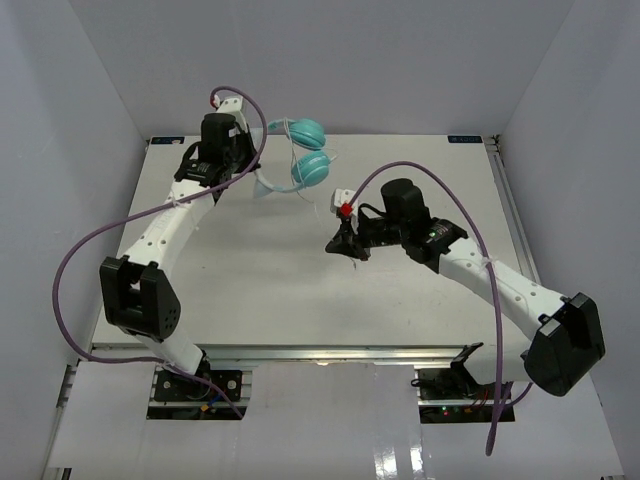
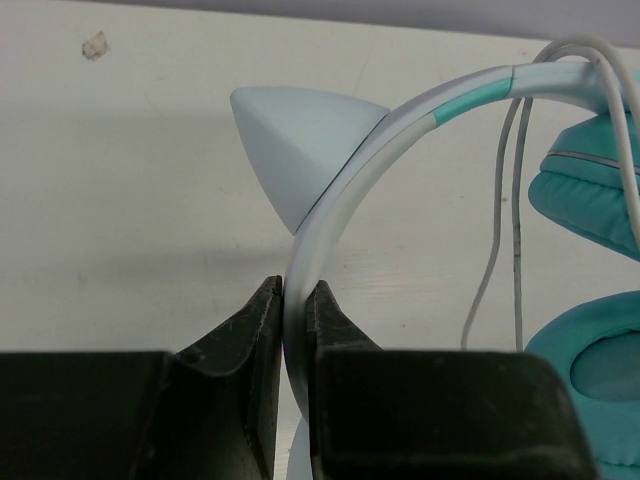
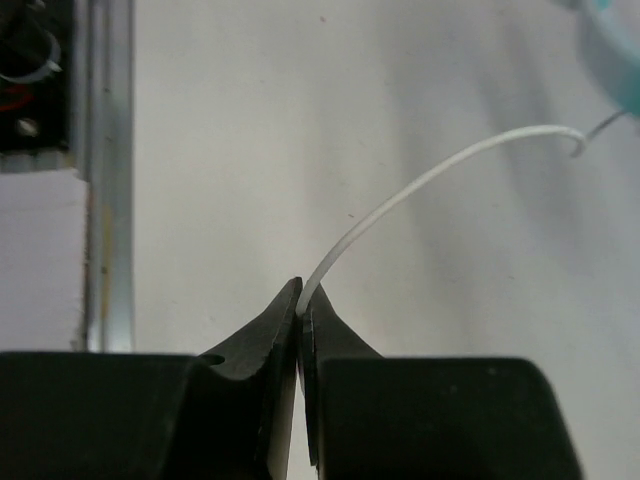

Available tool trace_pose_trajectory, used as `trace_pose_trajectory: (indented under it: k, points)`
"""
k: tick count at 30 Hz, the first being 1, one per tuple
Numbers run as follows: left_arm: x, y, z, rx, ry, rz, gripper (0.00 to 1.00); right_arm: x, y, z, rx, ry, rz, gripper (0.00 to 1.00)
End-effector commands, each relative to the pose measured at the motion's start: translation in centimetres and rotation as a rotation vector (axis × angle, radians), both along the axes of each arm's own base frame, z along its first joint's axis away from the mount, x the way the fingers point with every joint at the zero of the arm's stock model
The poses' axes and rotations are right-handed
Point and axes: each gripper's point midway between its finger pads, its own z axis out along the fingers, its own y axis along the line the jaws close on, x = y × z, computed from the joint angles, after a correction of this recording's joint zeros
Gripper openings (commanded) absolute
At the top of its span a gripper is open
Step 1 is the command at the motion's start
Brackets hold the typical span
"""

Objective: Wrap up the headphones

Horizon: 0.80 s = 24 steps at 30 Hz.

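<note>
The headphones [image 1: 308, 150] hang above the far middle of the table, two teal ear cups stacked, pale headband [image 1: 268, 185] curving left. My left gripper [image 1: 243, 172] is shut on the headband [image 2: 330, 230], which carries a pale cat-ear point [image 2: 290, 145]; the teal cups [image 2: 590, 190] and white cord loops [image 2: 500, 240] show at right. My right gripper [image 1: 338, 243] is shut on the thin white cord [image 3: 420, 185], which arcs up and right from the fingertips [image 3: 320, 320]. The cord [image 1: 322, 200] runs from the cups toward it.
The table's metal edge rail [image 3: 105, 200] runs down the left of the right wrist view. Purple arm cables [image 1: 120, 230] loop over the left side and another arches above the right arm [image 1: 470, 230]. White walls enclose the table.
</note>
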Motion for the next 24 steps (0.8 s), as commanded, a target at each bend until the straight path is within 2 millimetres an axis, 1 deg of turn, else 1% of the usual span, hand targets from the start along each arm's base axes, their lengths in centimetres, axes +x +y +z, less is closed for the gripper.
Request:
trace_pose_trajectory:
  k: [1, 3, 4, 5, 7, 10, 13, 14, 17, 19, 24]
  points:
    - [0.3, -0.7, -1.4, 0.006, -0.009, -0.025, 0.0, 2.5, -3.2, 0.5, -0.295, -0.303, -0.087, 0.08]
    - [-0.3, -1.6, -4.4, 0.029, 0.046, -0.05, 0.0, 3.7, -3.1, 3.4, -0.324, -0.42, -0.116, 0.08]
    - [-0.6, -1.9, -5.6, 0.038, 0.068, -0.06, 0.0, 3.9, -2.9, 4.4, -0.346, -0.483, -0.116, 0.08]
    - [-0.8, -2.2, -6.2, 0.042, 0.08, -0.069, 0.0, 3.8, -2.2, 5.0, -0.362, -0.548, -0.09, 0.08]
    - [-1.4, -3.1, -7.8, 0.054, 0.104, -0.095, 0.0, 4.7, -1.7, 7.2, -0.365, -0.672, -0.114, 0.08]
    - [-2.2, -4.4, -9.3, 0.069, 0.128, -0.135, 0.0, 6.7, -1.9, 9.9, -0.401, -0.847, -0.205, 0.08]
    - [-3.4, -5.7, -10.0, 0.074, 0.133, -0.185, 0.0, 9.1, -2.4, 12.1, -0.433, -0.966, -0.298, 0.08]
    - [-4.1, -6.5, -10.2, 0.064, 0.136, -0.225, 0.0, 9.6, -2.5, 12.4, -0.431, -0.979, -0.317, 0.08]
    - [-6.3, -8.8, -9.3, 0.026, 0.112, -0.341, 0.0, 10.4, -2.6, 12.0, -0.419, -0.994, -0.334, 0.08]
    - [-8.2, -9.9, -8.8, 0.013, 0.095, -0.405, 0.0, 10.8, -2.6, 10.9, -0.417, -0.986, -0.327, 0.08]
    - [-12.4, -10.7, -7.3, -0.041, 0.056, -0.504, 0.0, 11.9, -3.6, 7.9, -0.404, -0.914, -0.302, 0.08]
